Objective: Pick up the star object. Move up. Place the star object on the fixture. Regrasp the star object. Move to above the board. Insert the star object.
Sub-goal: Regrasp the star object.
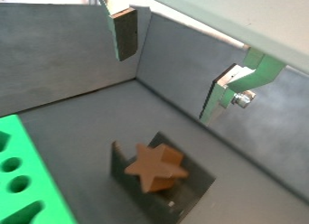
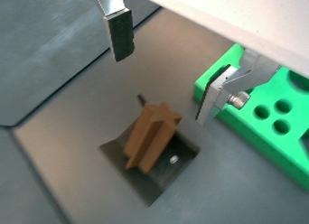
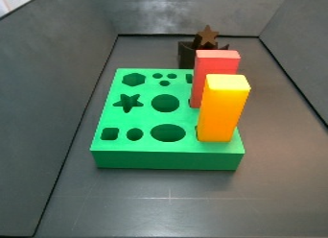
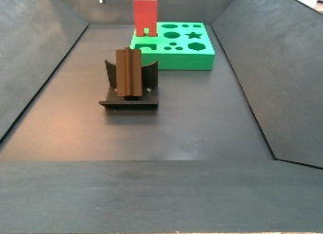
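In a side view the star stands upright on the fixture, the board lies beyond, and in a wrist view the pincer hangs above, wide and empty.

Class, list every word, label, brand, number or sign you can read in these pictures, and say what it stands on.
None: no readable text on the bright-green board, the dark-brown star object, the black fixture or the open gripper above it.

Gripper absent from side views; fixture mostly hidden — red block.
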{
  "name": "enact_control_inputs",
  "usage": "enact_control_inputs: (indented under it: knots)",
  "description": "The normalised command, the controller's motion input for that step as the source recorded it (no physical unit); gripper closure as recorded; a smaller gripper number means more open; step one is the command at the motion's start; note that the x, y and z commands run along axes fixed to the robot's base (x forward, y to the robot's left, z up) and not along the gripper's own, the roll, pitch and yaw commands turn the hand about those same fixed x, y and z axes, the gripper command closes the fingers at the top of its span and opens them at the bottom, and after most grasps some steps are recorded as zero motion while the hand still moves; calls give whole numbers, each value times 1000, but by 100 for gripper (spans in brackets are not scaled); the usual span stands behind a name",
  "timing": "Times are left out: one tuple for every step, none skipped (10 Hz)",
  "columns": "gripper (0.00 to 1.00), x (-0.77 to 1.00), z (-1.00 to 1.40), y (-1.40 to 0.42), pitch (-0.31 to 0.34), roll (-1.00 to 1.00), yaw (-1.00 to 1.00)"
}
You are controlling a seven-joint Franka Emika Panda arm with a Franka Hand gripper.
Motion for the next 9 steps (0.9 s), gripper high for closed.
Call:
enact_control_inputs:
  knots:
    - [0,51,-15,-25,41,1000,53]
    - [0,64,-15,-29,53,1000,57]
    - [0,77,-13,-31,68,1000,63]
    - [0,93,-16,-35,94,1000,74]
    - [0,105,-19,-39,117,1000,86]
    - [0,112,-21,-40,134,1000,97]
    - [0,113,-20,-43,170,1000,130]
    - [0,111,-23,-47,180,885,166]
    - [0,115,-23,-47,165,701,182]
